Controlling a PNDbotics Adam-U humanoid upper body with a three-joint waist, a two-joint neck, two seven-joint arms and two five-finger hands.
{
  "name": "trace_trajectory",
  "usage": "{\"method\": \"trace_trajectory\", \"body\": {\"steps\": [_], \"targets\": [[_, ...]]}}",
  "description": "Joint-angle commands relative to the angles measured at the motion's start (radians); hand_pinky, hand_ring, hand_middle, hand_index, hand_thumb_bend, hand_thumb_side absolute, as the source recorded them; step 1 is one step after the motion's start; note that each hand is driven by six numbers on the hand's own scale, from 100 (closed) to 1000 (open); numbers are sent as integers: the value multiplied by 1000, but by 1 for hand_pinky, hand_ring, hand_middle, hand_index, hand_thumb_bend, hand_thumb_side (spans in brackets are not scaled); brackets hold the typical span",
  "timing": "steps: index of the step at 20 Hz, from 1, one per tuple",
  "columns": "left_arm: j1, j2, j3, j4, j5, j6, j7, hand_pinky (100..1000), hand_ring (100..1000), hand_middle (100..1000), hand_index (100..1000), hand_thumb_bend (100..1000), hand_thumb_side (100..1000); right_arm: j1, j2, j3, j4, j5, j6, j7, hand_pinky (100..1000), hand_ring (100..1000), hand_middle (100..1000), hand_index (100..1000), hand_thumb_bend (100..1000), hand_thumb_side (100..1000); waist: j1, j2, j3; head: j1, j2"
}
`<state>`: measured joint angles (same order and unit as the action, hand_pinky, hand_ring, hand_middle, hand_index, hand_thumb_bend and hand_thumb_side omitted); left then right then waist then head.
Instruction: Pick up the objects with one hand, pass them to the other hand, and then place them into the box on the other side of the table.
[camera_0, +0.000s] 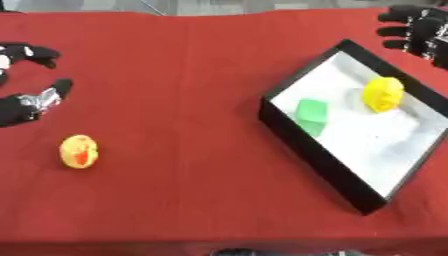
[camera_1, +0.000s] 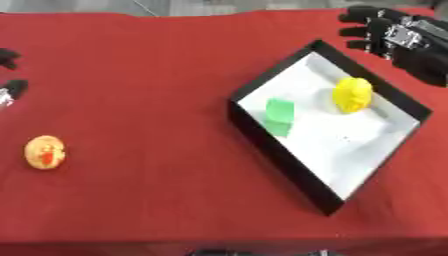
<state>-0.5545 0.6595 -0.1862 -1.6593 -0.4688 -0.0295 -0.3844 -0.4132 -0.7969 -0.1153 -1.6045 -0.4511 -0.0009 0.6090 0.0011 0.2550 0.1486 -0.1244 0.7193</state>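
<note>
Orange and round, the last loose toy (camera_0: 79, 151) lies alone on the red cloth (camera_0: 175, 100) at the near left, well apart from the box (camera_1: 262, 134), which already holds a green block (camera_0: 311, 116) and a yellow piece (camera_1: 353, 94). Farther back, the left hand (camera_0: 26, 102) hangs empty and spread behind the toy; it should come in from the side and close around its middle. Farthest, the right hand (camera_1: 394, 37) waits empty beyond the box, fingers relaxed.

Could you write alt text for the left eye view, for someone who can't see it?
A black box with a white floor holds a yellow object and a green object; an orange-yellow object lies left on the red table, near the open left hand.
</note>
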Motion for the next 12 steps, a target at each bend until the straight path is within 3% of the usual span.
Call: {"method": "trace_trajectory", "body": {"steps": [1,4,7,9,12], "targets": [[-23,62,-29,-32,-1,2,-88,936,827,720,865,469,753,-9,-35,-10,-29,-10,3,-8,1000,1000,1000,1000,100,667,14,-28,0,9,2],[-29,68,-42,-27,3,6,-162,940,835,724,858,536,701,-9,-32,-5,-33,-3,6,-6,1000,1000,1000,1000,100,670,15,-28,0,12,2],[-29,72,-45,-15,-11,16,-165,940,837,717,847,570,649,-10,-30,0,-35,4,5,-2,1000,1000,1000,1000,100,672,15,-28,1,16,-1],[-27,77,-57,8,-30,21,-167,936,841,724,838,604,565,-11,-29,4,-35,8,3,1,1000,1000,1000,1000,100,673,16,-27,1,20,-4],[-31,80,-80,48,-76,9,-183,937,845,734,837,599,497,-9,-24,9,-35,20,2,6,1000,1000,1000,1000,100,679,16,-26,1,22,-4]]}}
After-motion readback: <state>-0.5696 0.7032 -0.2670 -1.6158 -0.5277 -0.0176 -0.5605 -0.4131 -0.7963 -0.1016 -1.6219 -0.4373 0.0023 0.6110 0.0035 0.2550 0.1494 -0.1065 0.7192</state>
